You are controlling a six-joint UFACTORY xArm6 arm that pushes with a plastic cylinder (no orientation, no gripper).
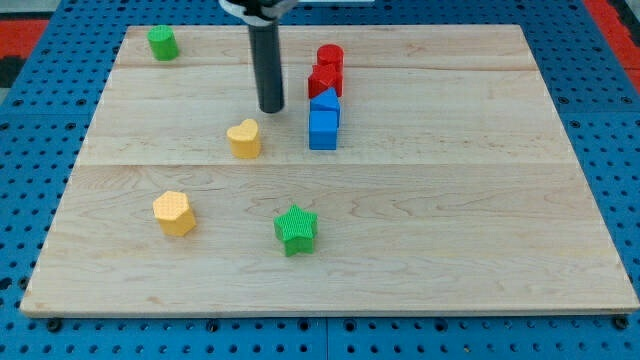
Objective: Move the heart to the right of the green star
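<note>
Though no pincer shows — my tip (272,108) just above-right of yellow heart (243,139), green star (295,228) well below.

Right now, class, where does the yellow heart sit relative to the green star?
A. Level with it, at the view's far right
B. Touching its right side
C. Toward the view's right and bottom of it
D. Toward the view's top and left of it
D: the yellow heart lies toward the view's top and left of the green star, apart from it, with my tip just above and right of the heart.

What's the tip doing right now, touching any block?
No gripper, just a rod. My tip rests on the board, above-right of the yellow heart and left of the blue blocks, touching neither.
</note>
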